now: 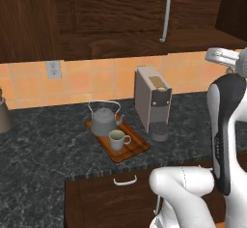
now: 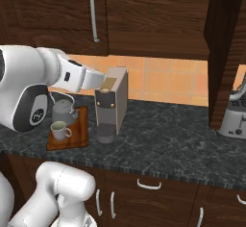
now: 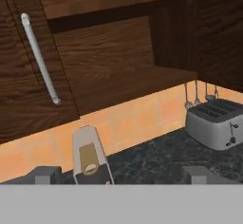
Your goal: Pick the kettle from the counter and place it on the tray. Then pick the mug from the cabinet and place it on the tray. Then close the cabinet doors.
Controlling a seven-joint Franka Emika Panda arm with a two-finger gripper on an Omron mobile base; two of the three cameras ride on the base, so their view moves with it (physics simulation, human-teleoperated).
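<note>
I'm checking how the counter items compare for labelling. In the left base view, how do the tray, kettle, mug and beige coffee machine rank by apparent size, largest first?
1. Beige coffee machine, tallest and bulkiest.
2. Tray, a wide flat board.
3. Kettle.
4. Mug, clearly the smallest.
All stand close together, so nearness to the camera hardly skews the order.

Both base views flank the tray [image 1: 126,150]; hand view faces the cabinet [image 3: 109,57].
</note>
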